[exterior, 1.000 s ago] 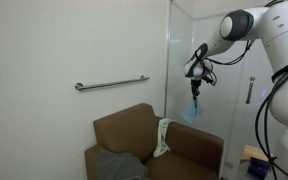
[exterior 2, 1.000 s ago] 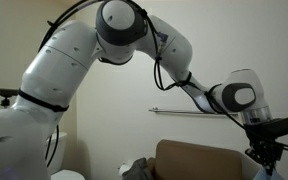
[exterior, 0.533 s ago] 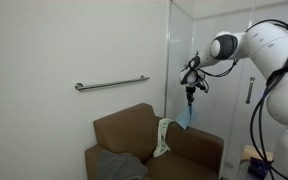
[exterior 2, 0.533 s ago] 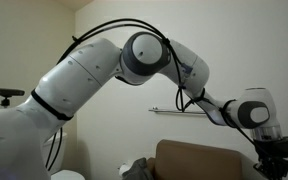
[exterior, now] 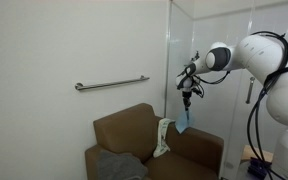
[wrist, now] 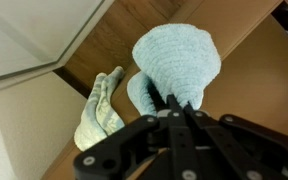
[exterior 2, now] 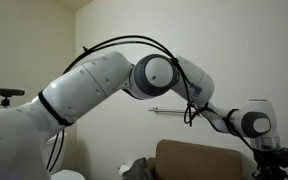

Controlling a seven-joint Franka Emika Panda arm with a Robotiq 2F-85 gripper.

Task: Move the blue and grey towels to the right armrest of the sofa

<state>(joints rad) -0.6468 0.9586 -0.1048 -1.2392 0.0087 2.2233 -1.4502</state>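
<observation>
Hand (wrist: 174, 104) clamped on blue towel (wrist: 174, 58) above sofa (exterior: 132, 133)

Soft, even room light fills both exterior views, which are coarse in detail. The white wall (exterior: 74, 40) is bright and flat. The arm (exterior 2: 94, 90) is shaded underneath. In the wrist view the tool (wrist: 174, 108) is dark and blurred, while the blue towel (wrist: 174, 55) is sharper and well lit.

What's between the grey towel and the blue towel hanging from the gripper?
The cream cloth on the sofa lies between the grey towel and the blue towel, seen in an exterior view.
</observation>
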